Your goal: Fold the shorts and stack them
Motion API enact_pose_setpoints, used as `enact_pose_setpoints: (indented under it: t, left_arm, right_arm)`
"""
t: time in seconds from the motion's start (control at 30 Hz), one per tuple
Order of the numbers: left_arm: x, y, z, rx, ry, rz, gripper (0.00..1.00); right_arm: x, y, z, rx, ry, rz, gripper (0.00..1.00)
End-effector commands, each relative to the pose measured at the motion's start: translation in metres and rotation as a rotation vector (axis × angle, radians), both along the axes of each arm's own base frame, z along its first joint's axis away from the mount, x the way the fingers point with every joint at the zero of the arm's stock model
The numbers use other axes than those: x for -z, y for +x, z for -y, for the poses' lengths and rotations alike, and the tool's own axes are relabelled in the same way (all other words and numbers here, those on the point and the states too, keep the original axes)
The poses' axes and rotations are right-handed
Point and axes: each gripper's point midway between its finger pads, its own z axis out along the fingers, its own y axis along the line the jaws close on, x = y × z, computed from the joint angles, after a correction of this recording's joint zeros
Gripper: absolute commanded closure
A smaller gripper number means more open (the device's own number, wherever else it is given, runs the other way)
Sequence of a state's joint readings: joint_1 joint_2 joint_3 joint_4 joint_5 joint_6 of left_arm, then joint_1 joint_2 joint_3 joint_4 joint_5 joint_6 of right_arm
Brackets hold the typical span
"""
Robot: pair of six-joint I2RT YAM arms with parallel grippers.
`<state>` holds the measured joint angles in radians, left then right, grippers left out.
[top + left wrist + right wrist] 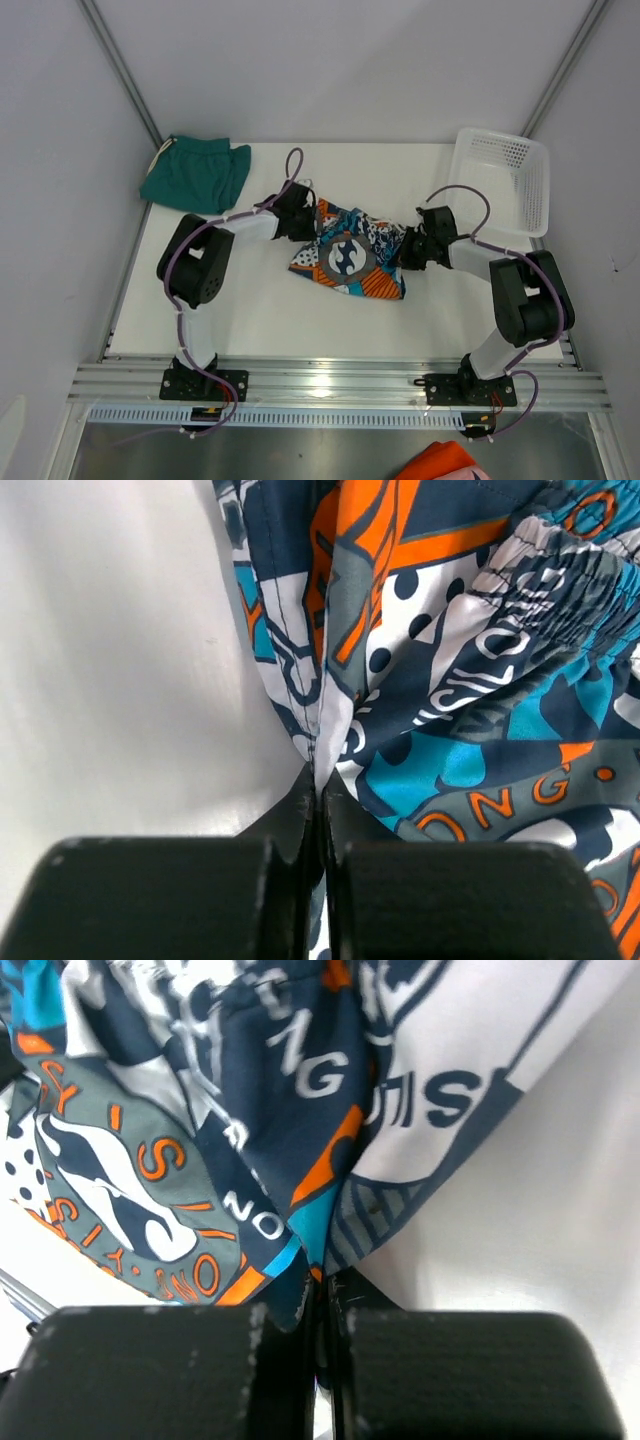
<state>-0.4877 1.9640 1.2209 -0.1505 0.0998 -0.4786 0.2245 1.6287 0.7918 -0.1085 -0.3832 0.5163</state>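
Note:
The printed shorts in orange, blue, white and navy lie bunched in the middle of the white table. My left gripper is shut on their left edge, and the left wrist view shows a fold of the printed shorts pinched between the black jaws of that left gripper. At the cloth's right end my right gripper is shut too, and in the right wrist view a corner of the printed shorts is clamped in the right gripper. The teal-green shorts lie at the back left, apart from both grippers.
A white mesh basket stands at the back right corner. An orange cloth shows at the bottom edge, below the table rail. Grey walls close in on both sides of the table.

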Motion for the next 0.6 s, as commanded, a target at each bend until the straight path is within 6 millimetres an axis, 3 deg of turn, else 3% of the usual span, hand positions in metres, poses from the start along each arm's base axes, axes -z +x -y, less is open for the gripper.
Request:
enact_pose_setpoints:
  t: [0.0, 0.17, 0.2, 0.23, 0.27, 0.3, 0.33, 0.37, 0.4, 0.43, 0.47, 0.5, 0.53, 0.57]
  left_arm:
    - [-0.022, 0.019, -0.009, -0.039, 0.080, 0.040, 1.00]
    - [-0.062, 0.048, -0.033, -0.115, 0.155, 0.106, 1.00]
    - [-0.078, 0.059, -0.048, -0.155, 0.174, 0.112, 1.00]
    - [-0.081, 0.063, -0.061, -0.191, 0.200, 0.101, 1.00]
    - [-0.080, 0.065, -0.085, -0.236, 0.223, 0.059, 1.00]
    - [-0.101, 0.082, -0.090, -0.258, 0.193, 0.089, 1.00]
    - [-0.106, 0.087, -0.099, -0.278, 0.184, 0.087, 1.00]
    - [-0.119, 0.096, -0.106, -0.295, 0.168, 0.107, 1.00]
    - [-0.122, 0.101, -0.125, -0.330, 0.175, 0.098, 1.00]
    - [-0.138, 0.112, -0.133, -0.352, 0.164, 0.131, 1.00]
    - [-0.142, 0.116, -0.141, -0.365, 0.168, 0.134, 1.00]
    - [-0.143, 0.119, -0.158, -0.395, 0.176, 0.126, 1.00]
    - [-0.157, 0.128, -0.165, -0.411, 0.169, 0.157, 1.00]
    - [-0.157, 0.131, -0.173, -0.421, 0.175, 0.161, 1.00]
  right_arm:
    - [-0.024, 0.032, -0.021, 0.016, -0.016, 0.097, 1.00]
    - [-0.052, 0.067, -0.074, -0.018, 0.016, 0.180, 1.00]
    - [-0.070, 0.083, -0.084, -0.010, 0.038, 0.224, 1.00]
    - [-0.065, 0.088, -0.096, -0.018, 0.036, 0.220, 1.00]
    - [-0.085, 0.106, -0.108, -0.019, 0.066, 0.270, 1.00]
    - [-0.091, 0.114, -0.116, -0.017, 0.085, 0.280, 1.00]
    - [-0.096, 0.120, -0.126, -0.028, 0.106, 0.284, 1.00]
    - [-0.085, 0.128, -0.139, -0.040, 0.117, 0.269, 1.00]
    - [-0.109, 0.146, -0.154, -0.045, 0.156, 0.321, 1.00]
    - [-0.114, 0.154, -0.165, -0.044, 0.184, 0.326, 1.00]
    - [-0.101, 0.160, -0.182, -0.062, 0.200, 0.313, 1.00]
    - [-0.129, 0.178, -0.197, -0.065, 0.248, 0.383, 1.00]
    - [-0.130, 0.185, -0.207, -0.057, 0.282, 0.379, 1.00]
    - [-0.132, 0.189, -0.219, -0.071, 0.323, 0.381, 1.00]
